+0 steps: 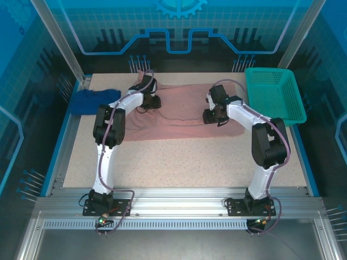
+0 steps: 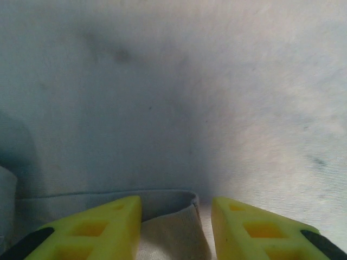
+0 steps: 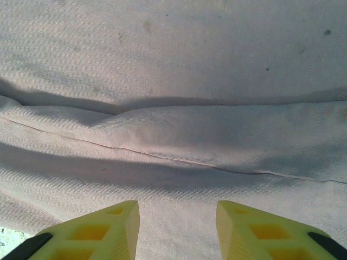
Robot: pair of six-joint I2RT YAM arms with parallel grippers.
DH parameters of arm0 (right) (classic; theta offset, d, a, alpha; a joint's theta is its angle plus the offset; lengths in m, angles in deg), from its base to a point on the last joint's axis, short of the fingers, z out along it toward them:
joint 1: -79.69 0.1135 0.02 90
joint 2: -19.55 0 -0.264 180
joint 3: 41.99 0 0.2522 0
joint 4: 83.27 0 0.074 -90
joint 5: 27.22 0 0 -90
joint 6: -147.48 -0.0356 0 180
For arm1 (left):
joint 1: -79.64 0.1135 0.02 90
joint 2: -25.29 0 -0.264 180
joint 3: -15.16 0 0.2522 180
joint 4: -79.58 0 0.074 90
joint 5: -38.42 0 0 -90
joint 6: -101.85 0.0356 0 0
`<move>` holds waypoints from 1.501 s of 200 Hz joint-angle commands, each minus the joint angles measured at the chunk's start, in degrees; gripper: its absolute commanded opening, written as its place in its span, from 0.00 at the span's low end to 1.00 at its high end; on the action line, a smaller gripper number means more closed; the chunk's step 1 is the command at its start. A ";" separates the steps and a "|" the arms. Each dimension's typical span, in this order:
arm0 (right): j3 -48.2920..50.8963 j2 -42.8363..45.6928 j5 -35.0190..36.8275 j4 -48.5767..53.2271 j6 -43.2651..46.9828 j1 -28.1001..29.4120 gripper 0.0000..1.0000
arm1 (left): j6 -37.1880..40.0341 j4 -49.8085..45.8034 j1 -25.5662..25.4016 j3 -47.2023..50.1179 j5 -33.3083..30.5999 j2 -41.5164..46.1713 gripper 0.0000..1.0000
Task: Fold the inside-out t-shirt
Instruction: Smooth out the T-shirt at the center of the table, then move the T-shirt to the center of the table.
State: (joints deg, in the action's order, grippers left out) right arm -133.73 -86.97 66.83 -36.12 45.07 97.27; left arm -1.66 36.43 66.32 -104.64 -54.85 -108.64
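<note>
The inside-out t-shirt lies spread flat across the back half of the table, dusty pink, with creases. My left gripper sits low over its left part. In the left wrist view this gripper is open, and a raised fold of the shirt's edge stands between the yellow fingers without being pinched. My right gripper hovers over the shirt's right part. It is open above smooth fabric, with a long seam running across just ahead of it.
A dark blue cloth lies bunched at the table's left edge, beside the shirt. A green plastic basket stands at the back right corner. The speckled tabletop stretches bare in front of the shirt.
</note>
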 commanded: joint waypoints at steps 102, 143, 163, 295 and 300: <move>0.46 -1.01 0.38 0.19 -0.06 0.52 0.42 | 2.82 -1.23 -1.86 -4.13 -0.94 -0.31 0.07; 0.48 -1.34 0.57 0.36 0.01 0.53 0.42 | 4.74 0.99 -3.28 -4.74 -0.44 0.10 0.06; 0.50 -1.32 0.60 0.54 0.01 0.52 0.42 | 5.33 0.76 -3.72 -5.83 -0.44 -1.06 0.11; 1.17 -0.47 1.39 0.83 -1.40 -4.62 0.44 | -1.07 10.31 -1.20 16.68 1.12 19.01 0.53; 1.18 -0.82 1.36 0.78 -1.76 -5.25 0.45 | -2.78 10.90 -0.53 19.35 1.62 20.87 0.55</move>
State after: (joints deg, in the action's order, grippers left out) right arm -133.44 -87.52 68.32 -35.99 44.88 95.37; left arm 1.24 43.67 63.20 -94.17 -53.49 -98.39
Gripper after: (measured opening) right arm 0.435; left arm 0.524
